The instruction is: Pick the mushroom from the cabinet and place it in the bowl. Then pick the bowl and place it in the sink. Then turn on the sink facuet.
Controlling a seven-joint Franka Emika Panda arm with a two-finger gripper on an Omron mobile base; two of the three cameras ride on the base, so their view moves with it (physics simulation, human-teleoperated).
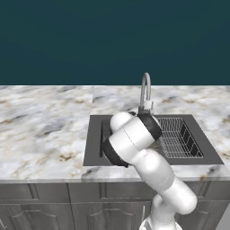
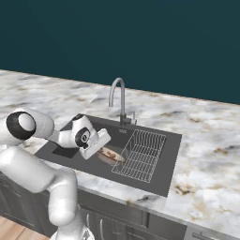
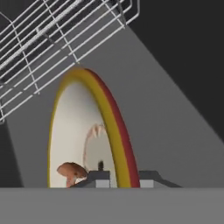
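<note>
Arm: rises at the near edge of the surface and bends down over the sink's near rim, the hand reaching into the basin.
Gripper: low inside the sink, seen in the right base view at; in the left base view the arm's own elbow hides it.
Jaws: set narrow, one finger on each side of the bowl's rim, so they hold the bowl by its edge.
Bowl: inside the basin, in its middle part just left of the wire rack; in the right base view only a slice of it shows past the hand. Whether it rests on the sink floor or hangs just above it, I cannot tell.
Mushroom: in the bowl, on the cream inside, close to the inner finger; reddish-brown cap showing.
Sink: dark grey basin let into the marble surface near its front edge.
Wire rack: fills the right part of the basin, just beside the bowl.
Sink facuet: upright at the middle of the sink's far rim, arched spout curving toward the left part of the basin; also at.
Far side: surface runs to a dark teal wall.
</note>
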